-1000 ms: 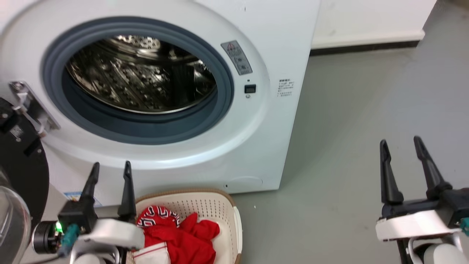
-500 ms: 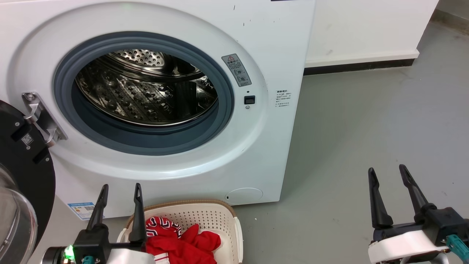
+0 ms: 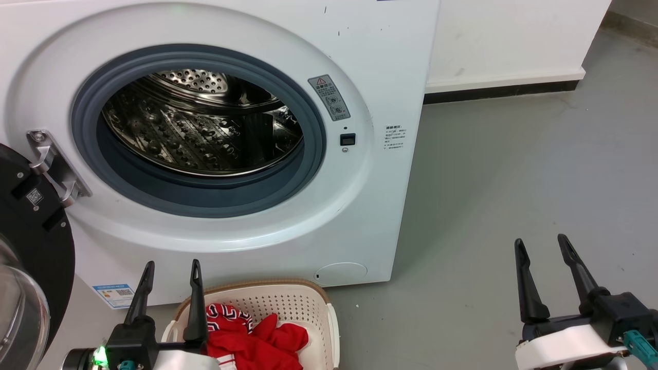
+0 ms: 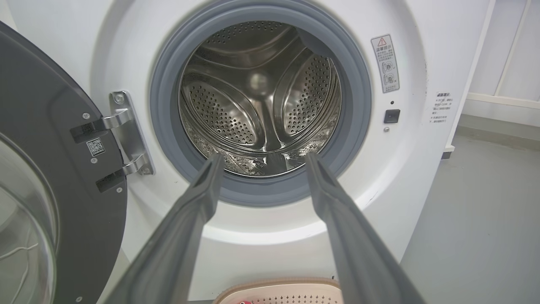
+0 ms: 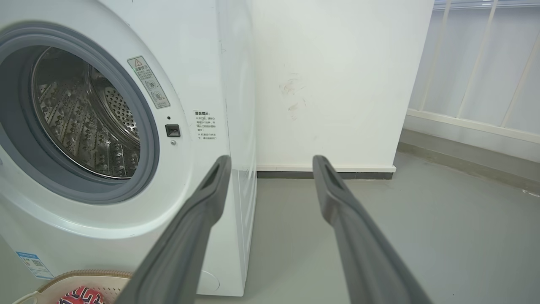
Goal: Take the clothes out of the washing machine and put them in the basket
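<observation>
clothes (image 3: 262,339) lie heaped in the basket (image 3: 288,283), just before the washer (image 3: 390,77), whose door (image 3: 31,226) stands open. left tool (image 3: 172,263) low before the washer, right tool (image 3: 540,239) off past its right side: both spread, empty.

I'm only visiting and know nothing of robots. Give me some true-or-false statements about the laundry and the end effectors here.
1. The clothes lie in the basket. True.
2. The door of the washing machine is shut. False: it is swung open.
3. A red garment fills the drum. False: the drum shows bare steel.
4. The left end effector and right end effector are both open, holding nothing. True.
</observation>
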Tool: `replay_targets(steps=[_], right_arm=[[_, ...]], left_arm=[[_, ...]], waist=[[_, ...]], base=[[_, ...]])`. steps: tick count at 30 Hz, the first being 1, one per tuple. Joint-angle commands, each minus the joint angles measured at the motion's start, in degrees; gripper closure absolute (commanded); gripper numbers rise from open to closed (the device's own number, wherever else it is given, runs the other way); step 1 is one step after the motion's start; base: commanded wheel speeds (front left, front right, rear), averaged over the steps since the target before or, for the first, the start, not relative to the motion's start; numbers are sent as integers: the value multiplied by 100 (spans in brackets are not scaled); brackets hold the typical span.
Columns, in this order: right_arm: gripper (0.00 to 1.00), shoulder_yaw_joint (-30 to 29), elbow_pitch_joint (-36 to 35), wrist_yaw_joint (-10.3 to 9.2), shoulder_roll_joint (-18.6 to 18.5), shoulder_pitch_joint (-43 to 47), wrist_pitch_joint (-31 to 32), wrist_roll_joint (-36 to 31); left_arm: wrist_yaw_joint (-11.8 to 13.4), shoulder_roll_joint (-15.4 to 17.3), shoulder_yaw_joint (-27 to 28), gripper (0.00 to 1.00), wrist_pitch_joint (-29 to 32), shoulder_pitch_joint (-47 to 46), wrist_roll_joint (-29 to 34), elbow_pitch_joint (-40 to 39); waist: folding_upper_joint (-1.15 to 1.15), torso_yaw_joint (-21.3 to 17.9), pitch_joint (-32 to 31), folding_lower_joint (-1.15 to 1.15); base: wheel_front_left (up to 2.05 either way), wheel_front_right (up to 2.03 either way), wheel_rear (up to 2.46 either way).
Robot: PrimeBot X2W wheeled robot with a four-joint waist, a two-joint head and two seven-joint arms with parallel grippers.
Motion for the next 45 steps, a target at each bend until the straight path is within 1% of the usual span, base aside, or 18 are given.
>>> replay_targets(steps=[1, 10, 12, 13, 17, 20, 21, 25, 45], right_arm=[[0, -5, 5, -6, 8, -40, -13, 17], [0, -38, 28, -6, 8, -118, -13, 32], [0, -44, 33, -6, 8, -18, -13, 29], [100, -45, 30, 0, 0, -50, 0, -1], [100, -31, 201, 1, 3, 34, 11, 54], [100, -24, 215, 1, -8, 14, 78, 458], [100, -25, 256, 1, -30, -28, 155, 856], [100, -22, 309, 0, -54, -83, 250, 1355], [100, -37, 508, -1, -121, -299, 670, 3478]], left_arm=[[-4, -33, 16, 0, -15, -28, 15, -10], [-9, -58, 72, 0, -15, -39, 7, -25], [-48, -72, 85, 0, -15, 87, -51, -24], [-49, -78, 76, 100, 0, 36, -53, -19], [-59, -118, 77, 100, 50, 57, -108, 196], [-93, -119, 132, 100, 170, -30, -477, 284], [-127, -120, 153, 100, 260, -82, -846, 330], [-169, -121, 168, 100, 359, -136, -1316, 376], [-358, -128, 270, 100, 821, -411, -3345, 620]], waist=[[0, 7, -4, 0], [0, 4, 23, 0], [0, -9, -36, 0], [0, -7, -39, 0], [0, -6, -35, 0], [0, 7, -33, 0], [0, 20, -31, 0], [0, 38, -29, 0], [0, 123, -17, 0]], base=[[0, 0, 0], [0, 0, 0], [0, 0, 0], [0, 0, 0], [0, 0, 0], [0, 0, 0], [0, 0, 0], [0, 0, 0], [0, 0, 0]])
